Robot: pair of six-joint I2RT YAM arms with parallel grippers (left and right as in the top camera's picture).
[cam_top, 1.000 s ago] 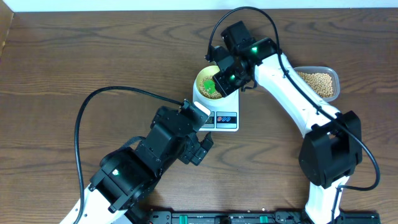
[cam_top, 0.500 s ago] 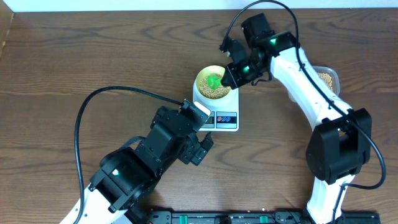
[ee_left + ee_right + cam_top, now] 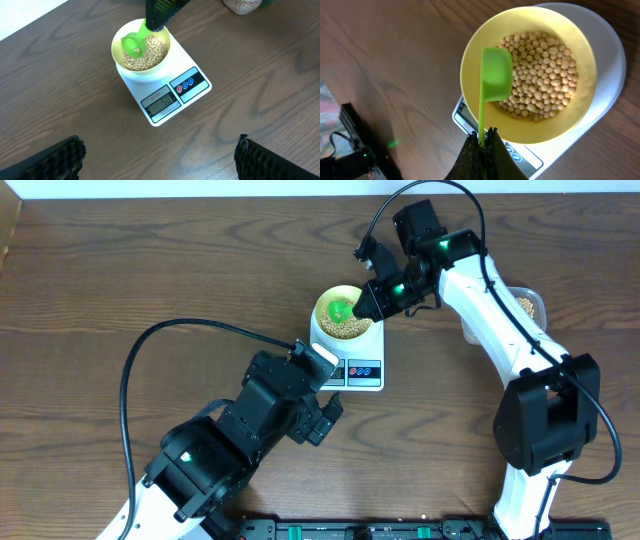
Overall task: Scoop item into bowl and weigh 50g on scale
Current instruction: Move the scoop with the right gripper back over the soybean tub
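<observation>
- The scale [image 3: 612, 75] is sitting ahead of the left gripper [image 3: 160, 165], whose fingers are spreading wide, empty.
- The bowl [image 3: 470, 65] is resting on it, just below the right gripper [image 3: 485, 145].
- Those fingers are pinching a green scoop [image 3: 496, 75] over the bowl's beans [image 3: 540, 75].

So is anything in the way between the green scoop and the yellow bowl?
No, nothing visible. The right gripper holds the green scoop right above the beans in the bowl on the scale.

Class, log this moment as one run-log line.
right hand: shut on scoop, over bowl | bowl: beans inside, on scale | left hand: open, holding nothing
</observation>
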